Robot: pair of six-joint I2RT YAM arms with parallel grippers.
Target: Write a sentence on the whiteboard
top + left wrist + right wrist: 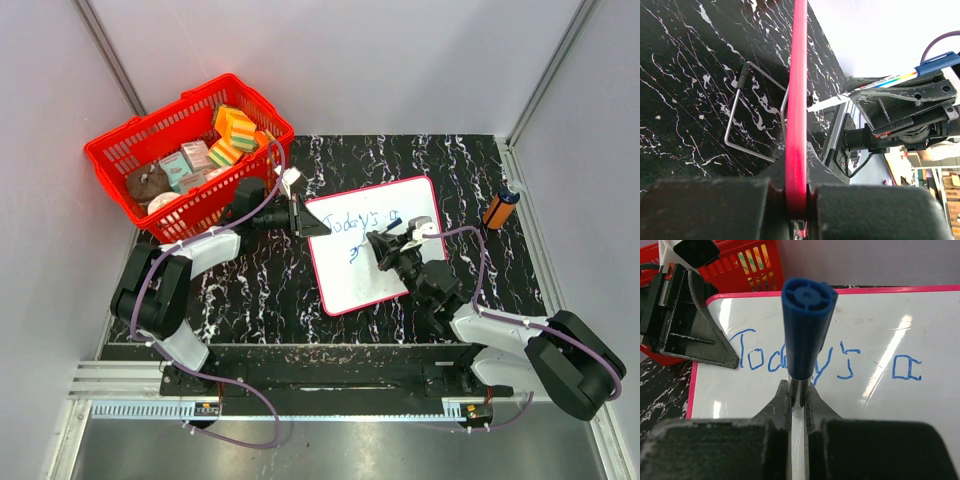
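Observation:
The whiteboard (400,205) lies on the black marbled table, tilted, with a red-pink rim. Blue marker words (362,224) reading "Today's" run along its upper part, with a small mark (356,254) below; they also show in the right wrist view (755,357). My left gripper (300,215) is shut on the board's upper left rim (796,125). My right gripper (392,245) is shut on a blue-ended marker (807,322) held over the board's middle. The marker (890,80) also shows in the left wrist view.
A red basket (135,150) full of sponges and small boxes stands at the back left, close to the left arm. An orange and black cylinder (499,207) lies right of the board. A wire stand (740,125) sits under the board's edge. Walls close the sides.

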